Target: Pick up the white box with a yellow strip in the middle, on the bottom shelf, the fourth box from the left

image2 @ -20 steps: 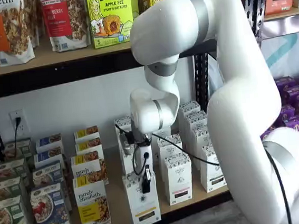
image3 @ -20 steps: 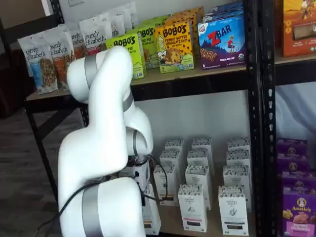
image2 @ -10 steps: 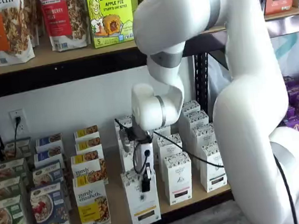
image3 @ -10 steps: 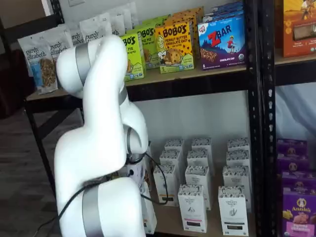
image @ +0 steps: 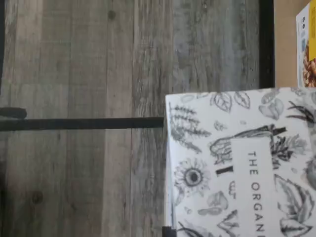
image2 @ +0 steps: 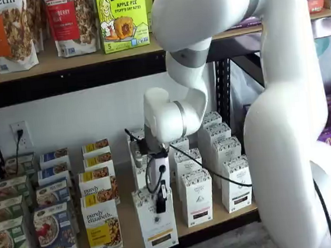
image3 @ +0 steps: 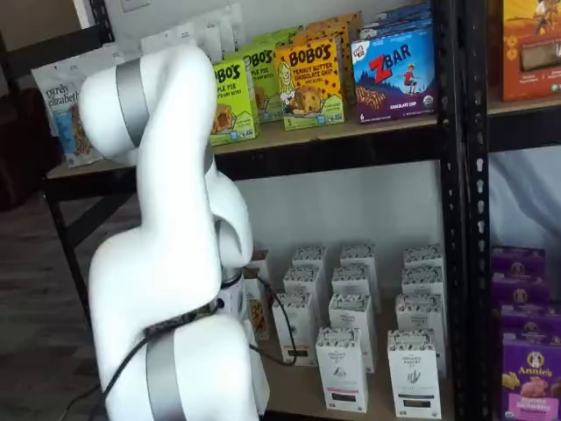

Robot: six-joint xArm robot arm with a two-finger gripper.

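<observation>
The white box with a speckled top and a yellow-tan strip low on its front hangs just off the front edge of the bottom shelf, leaning slightly out. My gripper hangs over its top with the black fingers closed on the upper part of the box. In the wrist view the box's patterned top sits over the grey plank floor, in front of the black shelf frame. In a shelf view my own white arm hides the gripper and the box.
Yellow "purely elizabeth" boxes stand just left of the held box. Like white cartons stand just right, in rows. A black rack post is behind them. Bobo's boxes are on the upper board. Purple boxes are far right.
My upper arm has swung up and to the right. The gripper and the white box have risen slightly.
</observation>
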